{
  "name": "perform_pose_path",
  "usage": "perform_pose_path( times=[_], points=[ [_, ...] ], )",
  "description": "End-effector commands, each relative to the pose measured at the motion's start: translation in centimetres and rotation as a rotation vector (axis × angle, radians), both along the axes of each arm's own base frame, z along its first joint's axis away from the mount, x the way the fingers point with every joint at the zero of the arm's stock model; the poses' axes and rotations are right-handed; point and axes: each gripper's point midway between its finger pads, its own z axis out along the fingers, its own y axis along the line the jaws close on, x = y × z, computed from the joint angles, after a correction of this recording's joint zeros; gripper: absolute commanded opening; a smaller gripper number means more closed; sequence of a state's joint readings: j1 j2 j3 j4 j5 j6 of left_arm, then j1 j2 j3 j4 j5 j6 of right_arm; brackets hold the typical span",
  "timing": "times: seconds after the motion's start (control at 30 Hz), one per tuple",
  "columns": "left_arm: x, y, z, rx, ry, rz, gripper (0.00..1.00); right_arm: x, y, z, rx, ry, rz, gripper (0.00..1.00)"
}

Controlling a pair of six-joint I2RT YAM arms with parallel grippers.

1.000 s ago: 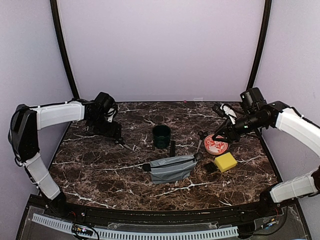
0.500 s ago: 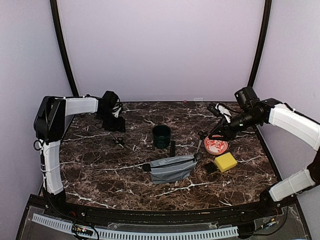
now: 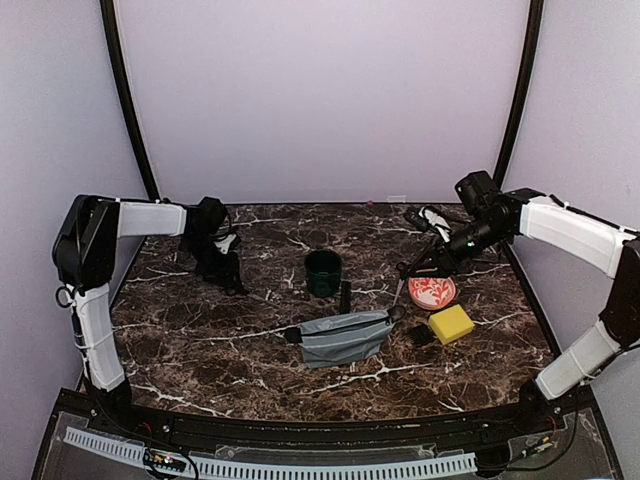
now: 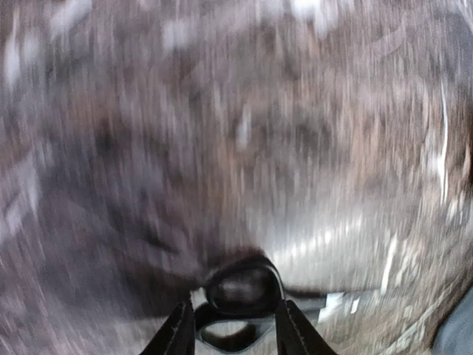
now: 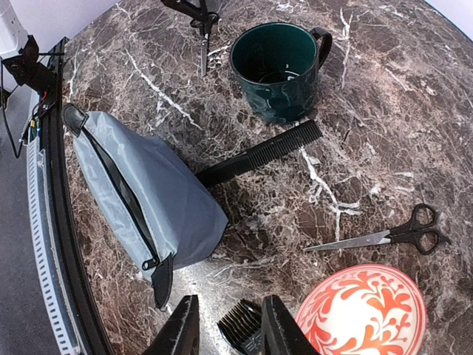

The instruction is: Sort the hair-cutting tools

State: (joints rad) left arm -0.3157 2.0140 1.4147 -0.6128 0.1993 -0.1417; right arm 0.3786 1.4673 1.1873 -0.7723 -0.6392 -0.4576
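In the left wrist view, the dark handle loops of one pair of scissors (image 4: 244,290) sit gripped between my left gripper's (image 4: 235,318) fingers; the background is blurred. From above, that gripper (image 3: 232,278) is low at the table's left. The second scissors (image 3: 400,285) (image 5: 392,235) lie left of the plate, and the black comb (image 3: 345,297) (image 5: 262,154) lies beside the mug. My right gripper (image 3: 408,268) (image 5: 230,325) hangs above the table, open and holding nothing. Through its gap shows the black toothed clipper head (image 5: 247,331), lying on the table (image 3: 420,335).
The dark green mug (image 3: 322,272) stands mid-table. A grey zip pouch (image 3: 345,337) lies in front of it. The red-and-white plate (image 3: 432,292) and a yellow sponge (image 3: 451,323) sit at the right. The marble table (image 3: 200,350) ends at a black front rail.
My left gripper has come down over the left scissors and closed on their handles. The right gripper has moved left, toward the second scissors, and its fingers have narrowed a little.
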Motion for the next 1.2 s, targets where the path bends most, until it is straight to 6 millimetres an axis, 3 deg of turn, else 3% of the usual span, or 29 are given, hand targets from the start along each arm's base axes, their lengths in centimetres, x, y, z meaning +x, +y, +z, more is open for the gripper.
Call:
perform_pose_path(
  times=[0.0, 0.13, 0.23, 0.33, 0.47, 0.57, 0.63, 0.8, 0.93, 1.17],
  points=[
    [-6.2, 0.4, 1.8, -0.046, 0.08, -0.009, 0.38, -0.4, 0.7, 0.6, 0.036, 0.01, 0.034, 0.29],
    [-11.2, 0.7, 2.7, -0.044, 0.135, -0.025, 0.37, -0.7, 0.7, 0.5, 0.047, 0.017, 0.036, 0.29],
    [-13.3, 1.3, 3.6, -0.03, 0.133, -0.02, 0.38, -0.8, 0.7, 0.7, 0.055, 0.016, 0.036, 0.29],
    [-12.2, 1.9, 5.2, 0.007, 0.037, -0.05, 0.44, -1.1, 0.8, 1.0, 0.066, 0.018, 0.038, 0.28],
    [-9.8, -0.2, 8.0, -0.052, -0.105, -0.224, 0.54, -1.5, 0.7, 1.2, 0.077, 0.014, 0.042, 0.28],
    [-7.8, -1.2, 9.1, -0.043, -0.2, -0.366, 0.55, -1.8, 0.6, 2.1, 0.09, -0.013, 0.044, 0.28],
    [-6.7, -2.0, 9.2, -0.048, -0.217, -0.426, 0.51, -2.6, 0.3, 1.4, 0.082, -0.001, 0.038, 0.28],
    [-5.0, -2.9, 7.6, 0.013, -0.256, -0.585, 0.49, -3.3, -0.3, 1.3, 0.08, -0.028, 0.024, 0.28],
    [-5.1, -3.8, 5.6, 0.03, -0.267, -0.742, 0.49, -3.6, -0.6, 1.4, 0.082, -0.048, 0.019, 0.28],
    [-5.3, -4.7, 2.8, 0.02, -0.147, -0.812, 0.47, -3.6, -0.8, 0.8, 0.075, -0.043, 0.013, 0.28]
  ],
)
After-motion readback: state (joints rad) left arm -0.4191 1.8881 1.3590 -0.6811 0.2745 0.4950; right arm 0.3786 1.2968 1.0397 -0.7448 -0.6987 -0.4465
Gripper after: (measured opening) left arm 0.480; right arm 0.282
